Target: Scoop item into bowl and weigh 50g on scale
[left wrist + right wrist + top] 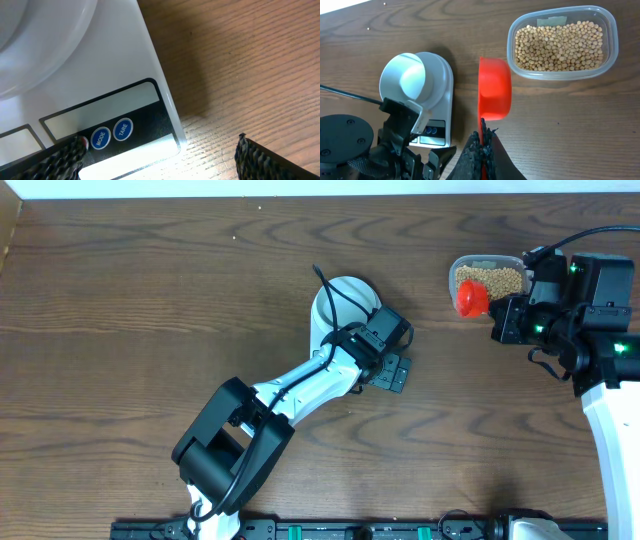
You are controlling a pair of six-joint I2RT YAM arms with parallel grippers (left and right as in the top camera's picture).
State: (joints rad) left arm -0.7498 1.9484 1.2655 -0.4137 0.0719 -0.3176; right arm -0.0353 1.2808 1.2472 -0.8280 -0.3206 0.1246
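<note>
Beans: the small round tan-yellow beans lay in a clear rounded-rectangular plastic tub at the far right of the dark brown wooden surface. None were visible in the bowl.
Right pincer: the right pincer was clamped on the thin handle of a red plastic scoop. The cup of the scoop looked empty.
Key relation: the long axis of the scoop ran from the right pincer toward the left and a little far. The beans lay on the far side of the cup, just beside it. Whether the cup touched the rim of the tub I could not tell.
Nearer arm: the right arm was the one at the tub; the left arm was well apart from it.
Bowl and scale: the pale blue-white round bowl stood on the white rectangular digital scale, in the middle of the surface, well to the left of the tub.
Left pincer: the left pincer hung low over the button end of the scale, its fingers apart and holding nothing, with two blue round buttons in between.
Judgement: the step in hand was probably the first scoop, and the cup needed to tip into the beans.
</note>
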